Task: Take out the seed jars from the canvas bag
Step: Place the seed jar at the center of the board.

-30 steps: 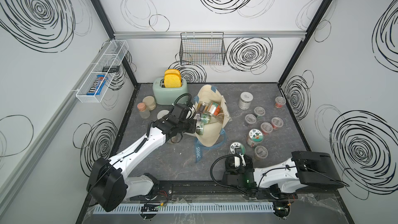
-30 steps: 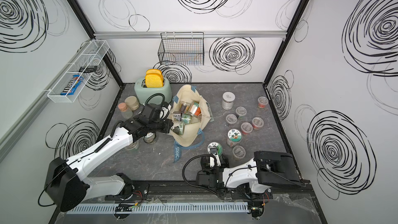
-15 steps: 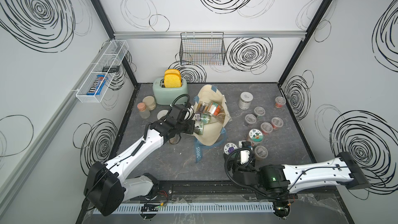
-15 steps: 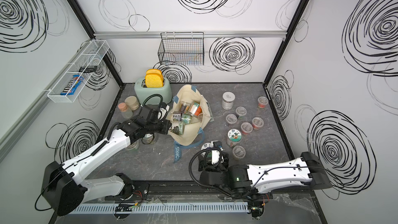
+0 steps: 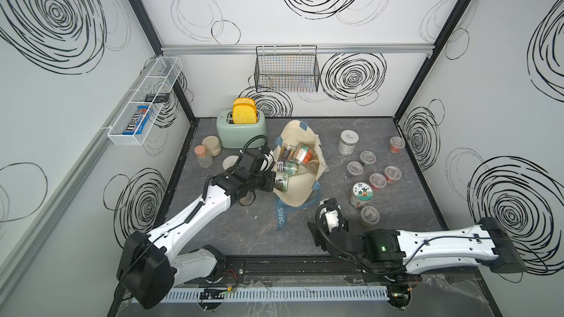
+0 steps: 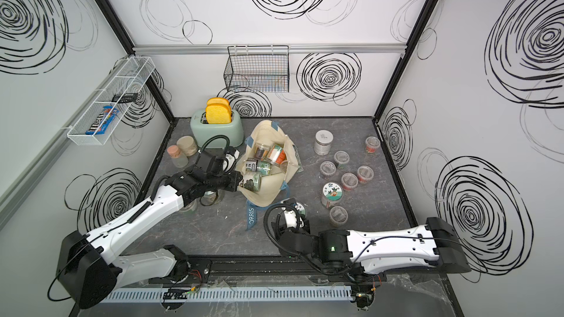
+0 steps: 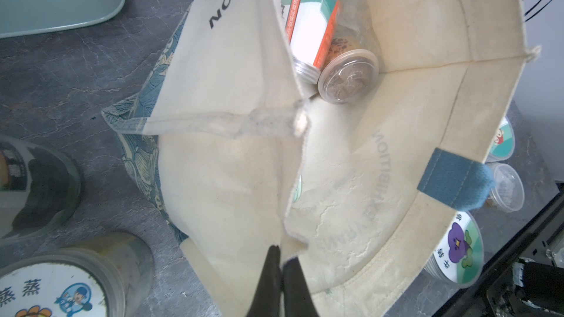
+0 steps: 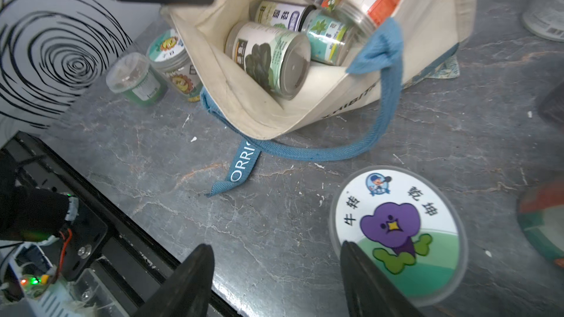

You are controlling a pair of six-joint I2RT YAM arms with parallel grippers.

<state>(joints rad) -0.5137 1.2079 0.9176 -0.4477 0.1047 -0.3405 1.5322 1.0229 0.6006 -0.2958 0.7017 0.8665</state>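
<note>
The right gripper (image 8: 274, 247) has moved forward, closer to the canvas bag (image 8: 299, 111).

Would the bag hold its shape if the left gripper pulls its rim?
Likely not: the bag looks floppy, its rim creasing where the left gripper pinches it. The jar lying sideways at its mouth could roll out if tilted.

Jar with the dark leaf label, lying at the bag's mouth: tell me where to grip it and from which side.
Grip the jar across its round side wall, near the flat end facing out of the canvas bag. It lies on its side, wall exposed upward, so probably come from above through the open mouth.
</note>
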